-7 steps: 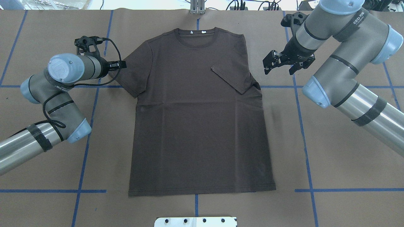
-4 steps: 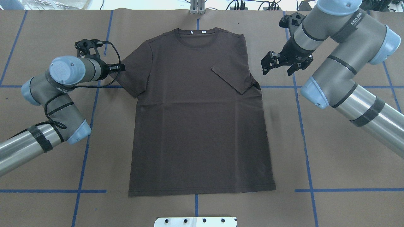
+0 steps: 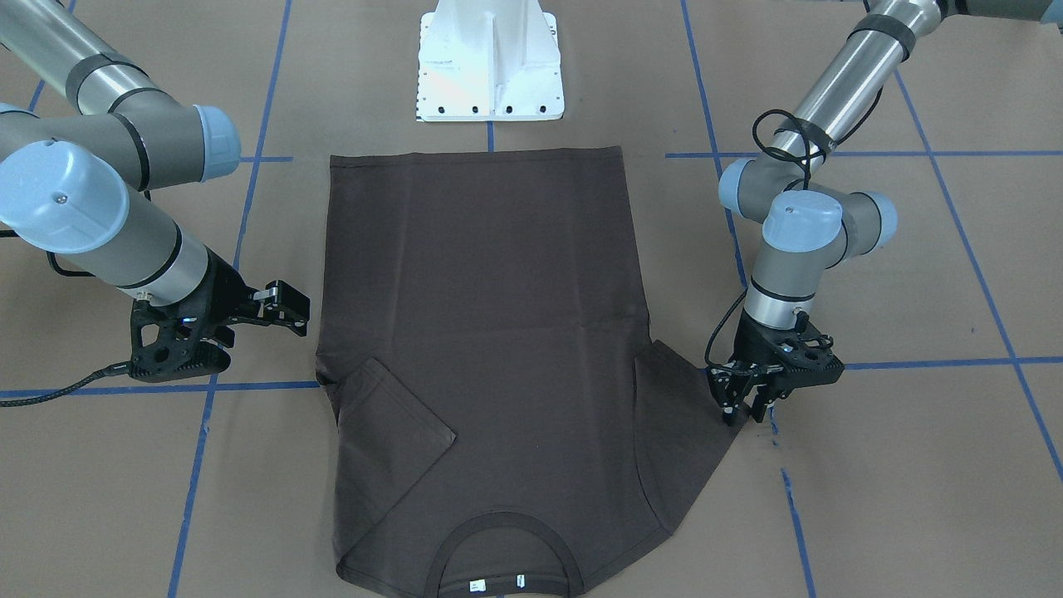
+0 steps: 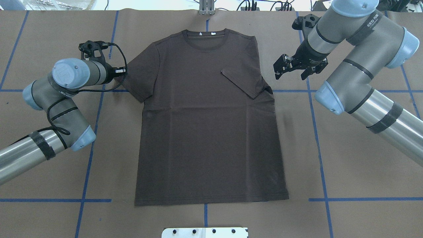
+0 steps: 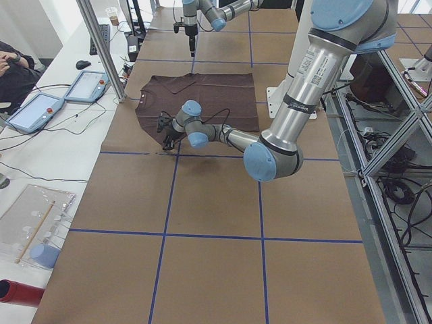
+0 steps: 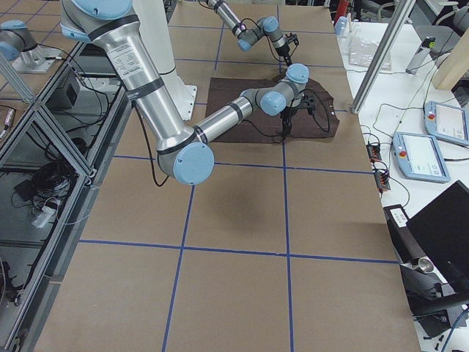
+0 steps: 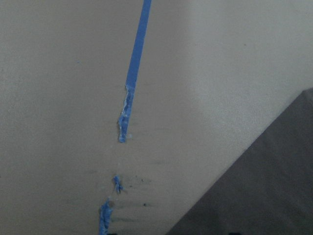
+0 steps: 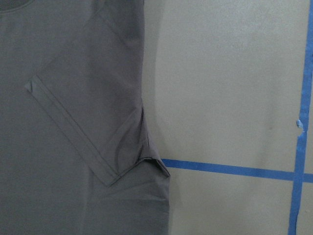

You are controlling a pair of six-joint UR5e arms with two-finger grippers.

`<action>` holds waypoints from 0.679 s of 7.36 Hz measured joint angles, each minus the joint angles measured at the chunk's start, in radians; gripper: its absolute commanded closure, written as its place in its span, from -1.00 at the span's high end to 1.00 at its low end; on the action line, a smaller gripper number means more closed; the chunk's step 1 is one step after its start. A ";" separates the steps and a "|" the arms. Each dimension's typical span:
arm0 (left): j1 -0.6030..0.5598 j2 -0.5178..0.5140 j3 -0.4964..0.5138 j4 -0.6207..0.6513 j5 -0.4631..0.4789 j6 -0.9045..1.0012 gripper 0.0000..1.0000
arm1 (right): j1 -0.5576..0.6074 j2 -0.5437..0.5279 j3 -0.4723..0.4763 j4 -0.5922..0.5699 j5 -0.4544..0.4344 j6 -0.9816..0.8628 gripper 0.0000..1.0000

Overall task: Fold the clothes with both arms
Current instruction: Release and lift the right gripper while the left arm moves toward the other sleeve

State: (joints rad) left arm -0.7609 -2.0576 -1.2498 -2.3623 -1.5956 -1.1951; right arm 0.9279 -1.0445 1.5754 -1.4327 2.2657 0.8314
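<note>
The shirt (image 4: 208,132) lies flat in the middle of the brown surface (image 4: 357,178), collar (image 4: 206,44) at the far end, its right sleeve (image 4: 246,81) already folded over the chest (image 4: 195,72) and its left sleeve (image 4: 142,76) sticking out sideways. My left pincer (image 3: 743,405) points down right at that sleeve's tip, so it is the near one for the next fold, but I cannot tell if it is pinching cloth; my right pincer (image 4: 278,69) hangs spread beside the folded side, touching nothing. The sleeve must go straight in toward the chest, where the cloth is flat with nothing on it.
</note>
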 measured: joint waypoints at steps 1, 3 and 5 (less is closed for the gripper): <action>0.000 0.000 -0.001 0.001 0.000 0.001 -0.93 | 0.000 -0.001 0.000 0.000 0.000 0.000 1.00; 0.000 -0.001 -0.005 0.001 -0.001 0.001 -1.00 | -0.003 -0.002 0.000 0.001 -0.011 0.000 1.00; 0.000 -0.009 -0.052 0.038 -0.017 0.001 -1.00 | -0.003 -0.001 0.004 0.002 -0.015 0.002 1.00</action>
State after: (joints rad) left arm -0.7609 -2.0667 -1.3020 -2.3243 -1.6127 -1.1938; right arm 0.9251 -1.0450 1.5790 -1.4312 2.2503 0.8333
